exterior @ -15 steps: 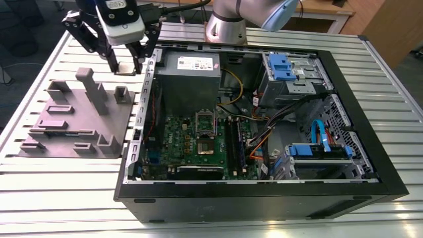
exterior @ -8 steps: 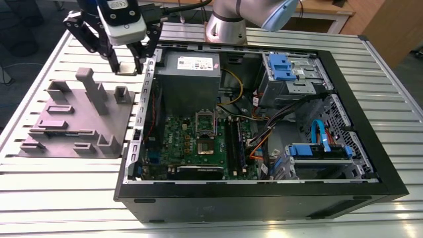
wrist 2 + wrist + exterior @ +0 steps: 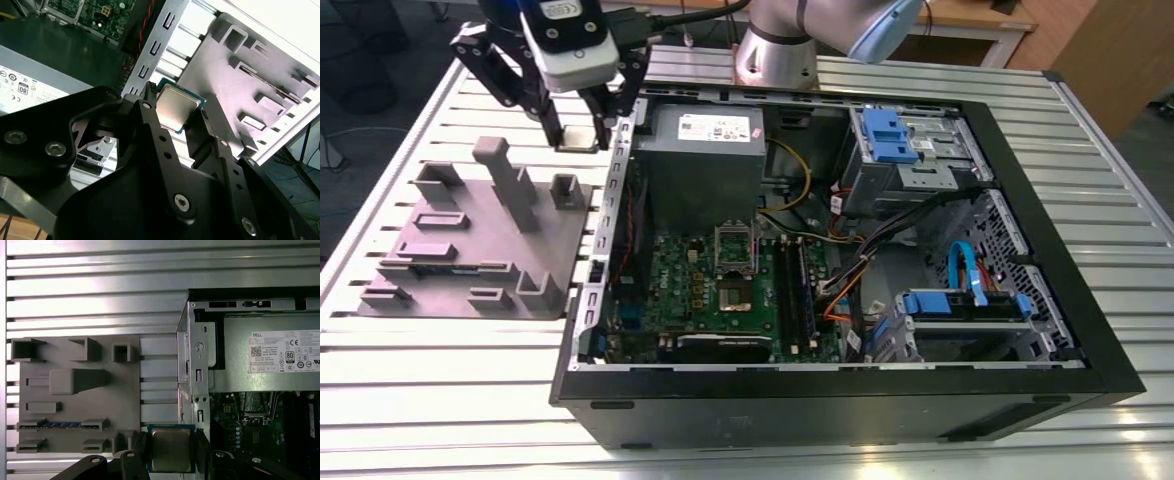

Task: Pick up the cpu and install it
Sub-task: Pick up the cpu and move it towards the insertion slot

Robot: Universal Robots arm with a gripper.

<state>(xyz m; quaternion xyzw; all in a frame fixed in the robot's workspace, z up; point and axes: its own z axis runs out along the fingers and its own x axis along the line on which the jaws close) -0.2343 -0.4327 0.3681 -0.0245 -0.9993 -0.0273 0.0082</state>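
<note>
Exterior view, left to right: the grey holder block [image 3: 467,250] sat on the table [image 3: 440,400] at the view's left. The tool [image 3: 578,138] hung in the air between the block and the wall of the open computer case [image 3: 854,390], pinching the cpu [image 3: 171,450] by two opposite edges, metal top toward the first wrist camera. Judged: pick-up done, with the cpu clear of the block. Install not yet done, since the motherboard [image 3: 707,290] lay inside the case, apart from the chip.

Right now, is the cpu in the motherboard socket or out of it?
Out. The end effector is shut on the cpu, holding it in the air near the grey holder block, apart from the motherboard.
</note>
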